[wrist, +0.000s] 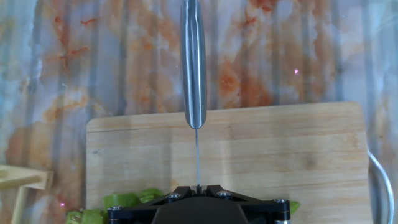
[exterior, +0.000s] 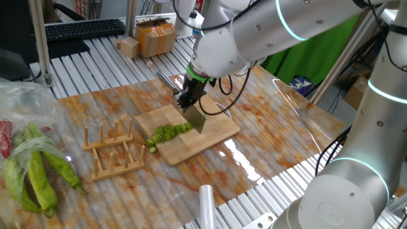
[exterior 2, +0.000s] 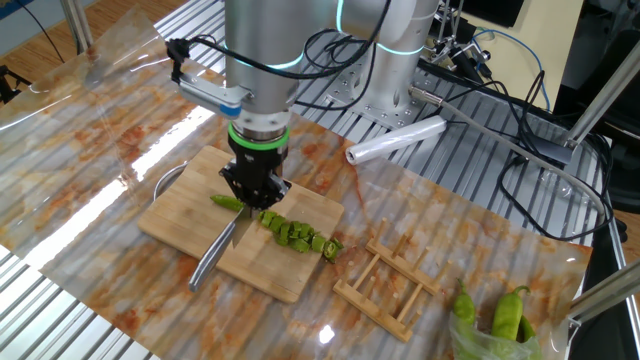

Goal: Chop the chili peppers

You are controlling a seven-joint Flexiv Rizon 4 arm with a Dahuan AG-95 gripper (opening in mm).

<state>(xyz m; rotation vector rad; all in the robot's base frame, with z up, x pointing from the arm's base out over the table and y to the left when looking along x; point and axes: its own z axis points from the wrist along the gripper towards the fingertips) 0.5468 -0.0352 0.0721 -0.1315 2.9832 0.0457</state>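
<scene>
My gripper [exterior: 189, 98] is shut on a steel knife [wrist: 193, 62], gripping its blade edge-down over the wooden cutting board [exterior: 213, 137]. The knife's handle [exterior 2: 208, 265] sticks out past the board's edge. The slim green chili's uncut stub [exterior 2: 228, 203] lies on one side of the blade. Several cut green chunks [exterior 2: 295, 233] lie in a row on the other side, also seen in one fixed view [exterior: 166, 133]. In the hand view the gripper [wrist: 198, 186] hides most of the chili; a few chunks [wrist: 124, 200] show at lower left.
A wooden rack [exterior: 111, 149] stands beside the board. Large uncut green peppers [exterior: 35, 172] lie in a plastic bag at the table's end. A plastic roll [exterior 2: 395, 140] lies near the arm's base. A cardboard box [exterior: 154, 37] sits at the back.
</scene>
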